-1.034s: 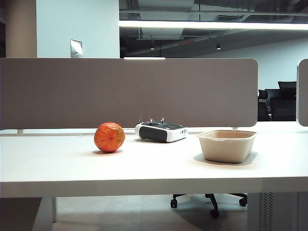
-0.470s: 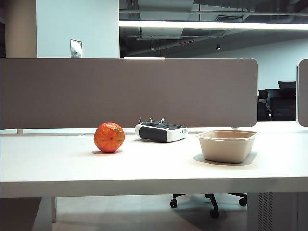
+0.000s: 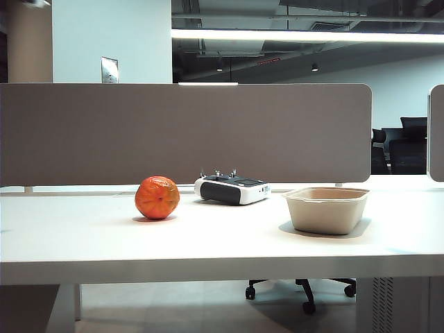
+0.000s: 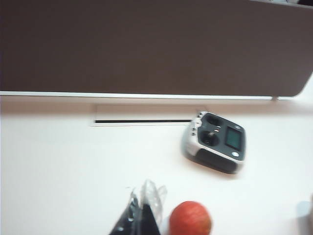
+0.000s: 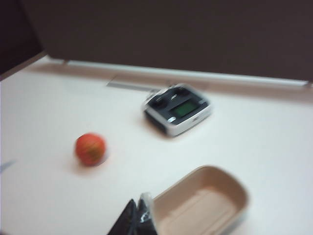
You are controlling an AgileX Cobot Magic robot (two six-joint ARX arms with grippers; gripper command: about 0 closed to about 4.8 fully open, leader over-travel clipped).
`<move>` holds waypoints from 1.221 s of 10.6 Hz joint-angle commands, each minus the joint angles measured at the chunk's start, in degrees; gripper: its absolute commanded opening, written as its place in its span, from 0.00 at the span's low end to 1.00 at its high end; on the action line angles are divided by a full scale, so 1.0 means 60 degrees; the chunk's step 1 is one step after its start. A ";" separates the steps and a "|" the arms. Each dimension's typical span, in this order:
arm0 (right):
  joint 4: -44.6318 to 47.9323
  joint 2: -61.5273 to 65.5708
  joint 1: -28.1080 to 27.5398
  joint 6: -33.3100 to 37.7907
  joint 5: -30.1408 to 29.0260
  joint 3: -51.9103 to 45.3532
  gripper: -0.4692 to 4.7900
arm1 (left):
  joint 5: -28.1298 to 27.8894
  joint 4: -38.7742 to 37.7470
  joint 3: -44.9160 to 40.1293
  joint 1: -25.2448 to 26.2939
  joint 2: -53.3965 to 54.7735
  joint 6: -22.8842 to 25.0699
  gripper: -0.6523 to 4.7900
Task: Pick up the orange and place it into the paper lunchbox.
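The orange (image 3: 157, 198) sits on the white table (image 3: 208, 243), left of centre. The beige paper lunchbox (image 3: 326, 210) stands empty to the right. Neither gripper shows in the exterior view. In the left wrist view my left gripper (image 4: 142, 196) hangs above the table with its fingers pressed together and nothing in them, and the orange (image 4: 190, 219) lies just beside its tips. In the right wrist view my right gripper (image 5: 139, 205) is also shut and empty, next to the rim of the lunchbox (image 5: 205, 205). The orange (image 5: 90, 149) lies well off from it.
A white-and-black handheld controller (image 3: 232, 189) lies between the orange and the lunchbox, toward the back, and shows too as the controller (image 4: 215, 142) and the controller (image 5: 178, 110). A grey partition (image 3: 187, 132) closes off the back of the table.
The orange, the lunchbox and the controller stay where they were. A small grey shape has come in at the top left edge of the exterior view.
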 commanded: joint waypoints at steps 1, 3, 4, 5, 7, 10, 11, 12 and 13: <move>-0.0226 0.0226 0.1115 -0.0004 0.0648 0.0102 0.08 | 0.0251 0.0091 0.0481 -0.0328 0.0586 0.0004 0.11; -0.1202 0.0568 0.2692 -0.0036 0.2218 0.0102 0.08 | 0.1279 0.0364 0.0692 -0.0452 0.1545 -0.0040 0.11; -0.1341 0.0568 0.2969 -0.0029 0.2346 0.0102 0.08 | 0.1435 0.0525 0.0692 -0.0459 0.1971 -0.0066 0.11; -0.1333 0.0557 0.3082 -0.0033 0.2346 0.0102 0.08 | 0.1439 0.0892 0.0703 -0.0459 0.2280 -0.0066 0.17; -0.1126 0.0557 0.3053 -0.0036 0.2353 0.0102 0.08 | 0.2080 0.1741 0.0718 -0.0481 0.3297 0.0892 1.00; -0.1089 0.0557 0.3067 -0.0033 0.2339 0.0106 0.08 | 0.2466 0.2524 0.0736 -0.0514 0.4120 0.1005 1.00; -0.1089 0.0557 0.3064 -0.0036 0.2346 0.0109 0.08 | 0.2463 0.2648 0.0933 -0.0514 0.4550 0.1002 1.00; -0.1089 0.0557 0.3064 -0.0036 0.2342 0.0109 0.08 | 0.2470 0.2656 0.1235 -0.0510 0.4962 0.0845 1.00; -0.1093 0.0557 0.3067 -0.0033 0.2277 0.0109 0.08 | 0.2470 0.2656 0.1971 -0.0514 0.5814 0.0871 1.00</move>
